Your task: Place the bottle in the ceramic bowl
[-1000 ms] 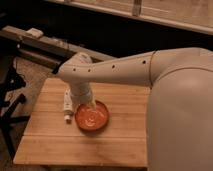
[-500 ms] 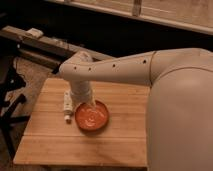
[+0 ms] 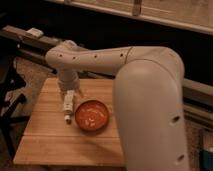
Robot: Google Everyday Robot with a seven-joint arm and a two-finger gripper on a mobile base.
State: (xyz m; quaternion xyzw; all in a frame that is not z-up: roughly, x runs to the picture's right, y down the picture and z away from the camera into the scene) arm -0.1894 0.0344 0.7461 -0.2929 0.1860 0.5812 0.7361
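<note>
The bottle (image 3: 67,106) is a slim whitish shape just left of the ceramic bowl (image 3: 82,114), outside its rim, with only a thin strip of wood between the two. It lies lengthwise, running from below the claw toward the front of the bench, and its narrow darker tip points to the front. Its upper end lies well below the claw (image 3: 71,95), which sits directly over that end at the bowl's back-left. It is not gripping the bottle there; the claw is partly open.

The bowl is shallow, glossy and orange-red, and stands near the middle of the wooden bench (image 3: 45,140), with pale glints on its inside. The white arm (image 3: 100,60) comes in from the right, bends at a rounded joint above the bench's back-left corner and drops down to the claw. Its bulky shoulder fills the right foreground and hides the bench's right side. Behind the bench runs a dark rail (image 3: 20,40).
</note>
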